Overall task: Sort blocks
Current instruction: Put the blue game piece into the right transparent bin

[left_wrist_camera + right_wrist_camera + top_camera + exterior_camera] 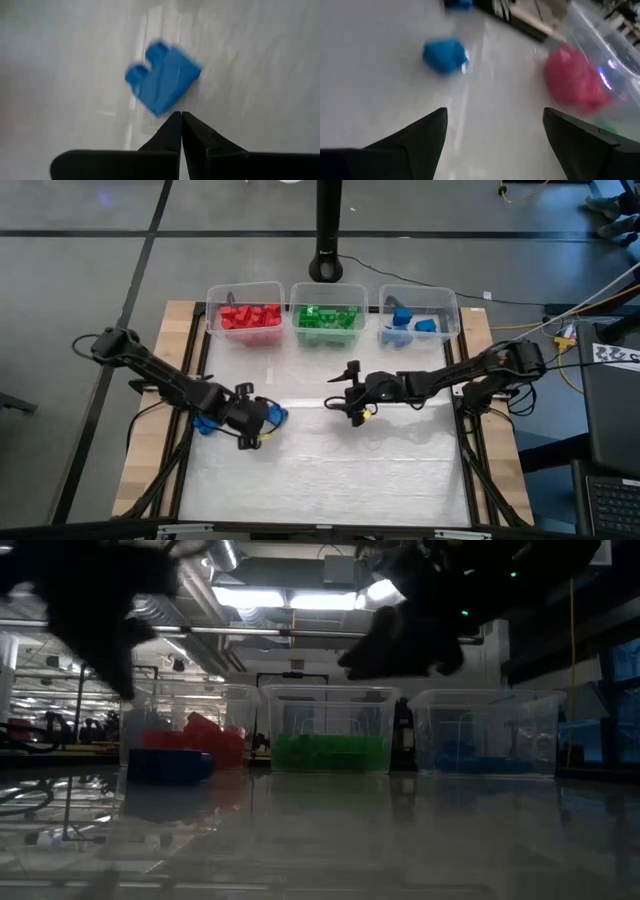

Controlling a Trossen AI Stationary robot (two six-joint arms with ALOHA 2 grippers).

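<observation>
High view shows a blue block (pixel 277 416) on the desk (pixel 330 480) beside the clenched, empty left hand (pixel 262 420); the released right hand (pixel 345 392) should descend straddling it squarely.

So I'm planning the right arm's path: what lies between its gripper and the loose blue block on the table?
Nothing: in the right wrist view only bare table separates the open right gripper from the blue block.
</observation>
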